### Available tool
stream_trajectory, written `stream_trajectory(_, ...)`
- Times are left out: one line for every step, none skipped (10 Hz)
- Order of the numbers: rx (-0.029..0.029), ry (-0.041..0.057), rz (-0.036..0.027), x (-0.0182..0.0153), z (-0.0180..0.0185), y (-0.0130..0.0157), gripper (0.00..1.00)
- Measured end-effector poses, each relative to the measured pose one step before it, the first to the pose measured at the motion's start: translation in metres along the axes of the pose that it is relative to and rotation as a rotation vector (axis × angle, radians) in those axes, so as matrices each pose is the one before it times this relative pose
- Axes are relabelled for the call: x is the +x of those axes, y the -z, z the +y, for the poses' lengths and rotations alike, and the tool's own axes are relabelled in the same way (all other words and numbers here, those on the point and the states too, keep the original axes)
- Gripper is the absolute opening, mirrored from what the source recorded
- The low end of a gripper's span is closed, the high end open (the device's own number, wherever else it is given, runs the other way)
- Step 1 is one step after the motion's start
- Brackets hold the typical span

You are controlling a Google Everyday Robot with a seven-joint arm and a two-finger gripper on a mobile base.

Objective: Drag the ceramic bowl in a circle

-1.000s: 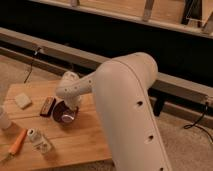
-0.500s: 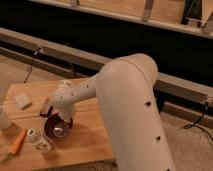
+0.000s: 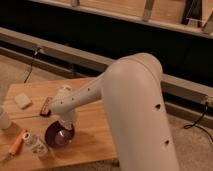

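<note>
Ceramic bowl [image 3: 59, 135]: round, shallow, glossy dark maroon-brown, sitting on the wooden surface [image 3: 95, 132] close to its near edge, left of centre. End effector [image 3: 65, 121]: at the bowl's far rim, at the tip of the bulky white arm [image 3: 131, 105]; whether it is apart, together or clamped on the rim — cannot tell, the wrist hides it.

Handling, judged: rigid, fairly heavy for its width, glazed and slick, chips if knocked or dropped off the edge. Should slide readily on smooth wood. Best hold is the rim wall, one finger inside and one outside; pressing down too hard risks tipping.

Neighbours: small pale bottle [image 3: 35, 144] just beside the bowl's left; orange marker-like item [image 3: 16, 143] further left near the front-left corner; dark rectangular block [image 3: 46, 106] behind; pale sponge [image 3: 22, 100] toward the far-left corner. Tight circle advised.
</note>
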Motion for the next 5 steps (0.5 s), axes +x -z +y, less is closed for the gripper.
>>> stream_trajectory(0.00796,-0.00446,0.01135,0.00675,-0.00256,0.00294,0.41)
stream_trajectory(0.00117,-0.00173,0.00456,0.00257,-0.00034,0.00064,0.47)
stream_trajectory(0.00106,-0.00350,0.00654,0.00333,0.00025,0.00160,0.60)
stream_trajectory(-0.00200,-0.00083,0.00374,0.00149,0.00124,0.00058,0.68)
stream_trajectory(-0.00437,0.00054,0.00379,0.00077,0.00228,0.00063,0.77)
